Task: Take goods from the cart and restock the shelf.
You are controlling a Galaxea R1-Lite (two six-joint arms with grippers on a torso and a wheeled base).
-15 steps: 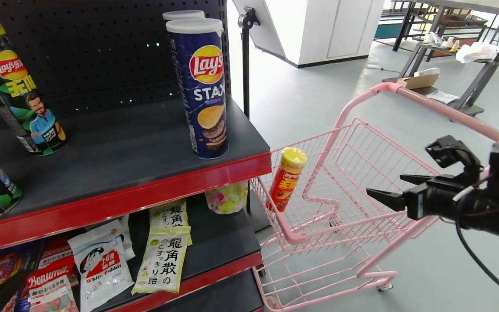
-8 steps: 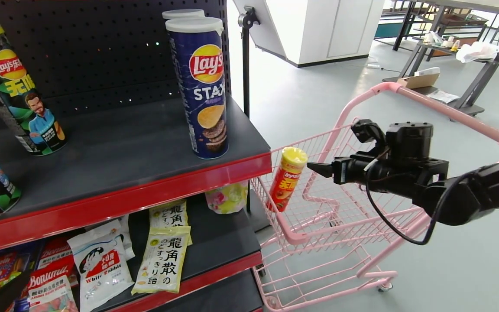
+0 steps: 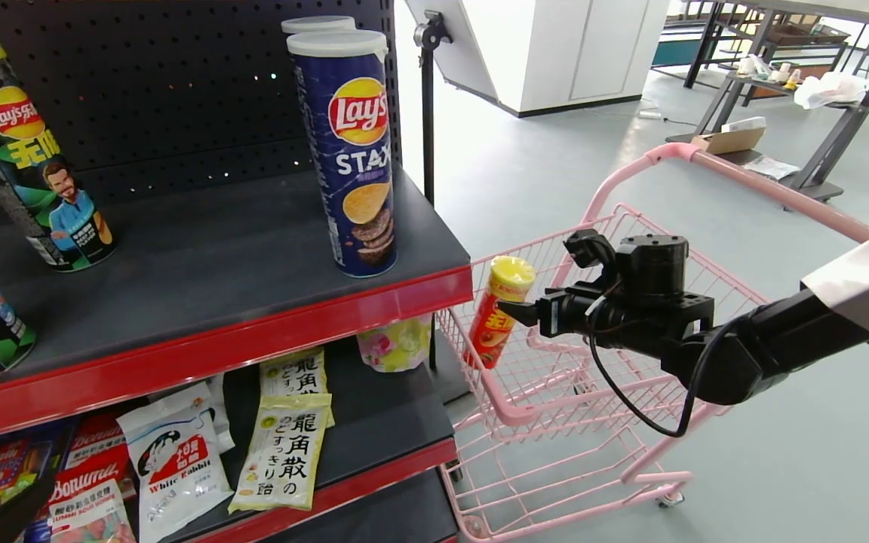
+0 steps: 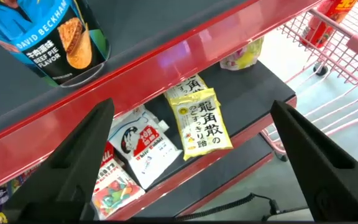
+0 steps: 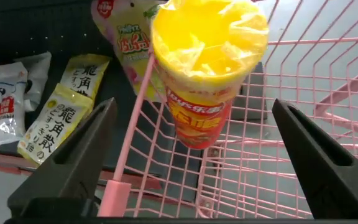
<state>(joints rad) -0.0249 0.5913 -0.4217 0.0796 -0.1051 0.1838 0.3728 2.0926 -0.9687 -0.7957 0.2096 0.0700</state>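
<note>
Blue chip cans [image 3: 351, 188]: two. Green chip cans [image 3: 42, 188]: two. Red chip can [image 3: 490, 333]: one. Pink cart [image 3: 501, 405]: one. Yellow candy bags [image 3: 284, 452]: two. White candy bags [image 3: 178, 467]: two.

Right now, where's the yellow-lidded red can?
Head view, centre-right: the red can leans in the pink cart, at the corner nearest the shelf, right end effector open beside it.

Strong daylight pours across the floor [image 3: 525, 170] beyond the right claw [image 3: 516, 309], bleaching it almost white farther off. The shelf [image 3: 216, 249] beside the claw sits dim, with glare streaking its red lip. Straight lines stay straight toward the head view's edges.
</note>
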